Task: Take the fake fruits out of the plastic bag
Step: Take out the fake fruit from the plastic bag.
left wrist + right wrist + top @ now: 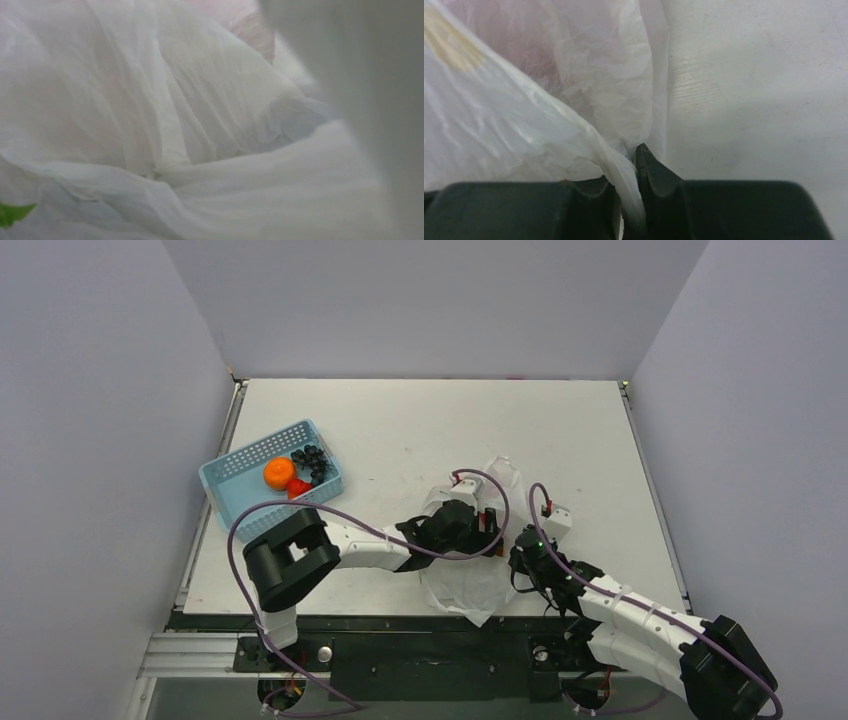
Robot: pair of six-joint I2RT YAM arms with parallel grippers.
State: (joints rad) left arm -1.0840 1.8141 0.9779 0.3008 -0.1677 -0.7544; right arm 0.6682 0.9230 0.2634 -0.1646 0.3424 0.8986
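Pale lilac walls [100, 440] close three sides of the white worktop [420, 430], and the two arms reach in from its near edge.

The plastic bag [470, 585] lies crumpled close to the near edge, a little to the right of the middle. Its lowest folds reach this edge, and one thin loop stands up on the far side.

The left fingers [487, 520] are pushed into the bag from the left side. The left wrist view shows only white, crinkled film [200, 125] very close to the lens, with a small green print [12, 212] at the bottom left and a grey blur along the right side. These fingers stand well open, but we cannot tell whether they have anything between them.

The right fingers [641, 165] are at the right side of the bag, near the near edge. They are closed almost fully, and a thin fold of the bag [574, 100] is pinched between them. Through the film in this view we see a faint pinkish shade and a yellowish mark [449, 45], but we cannot say what lies behind.

At the left edge of the worktop, about halfway along it, stands a blue basket [235, 495], well apart from the bag. Inside it are three of the fake fruits: an orange [279, 473], a dark grape bunch [312, 462] just beside it on the far right, and a red piece [298, 489] touching the orange on the near side.
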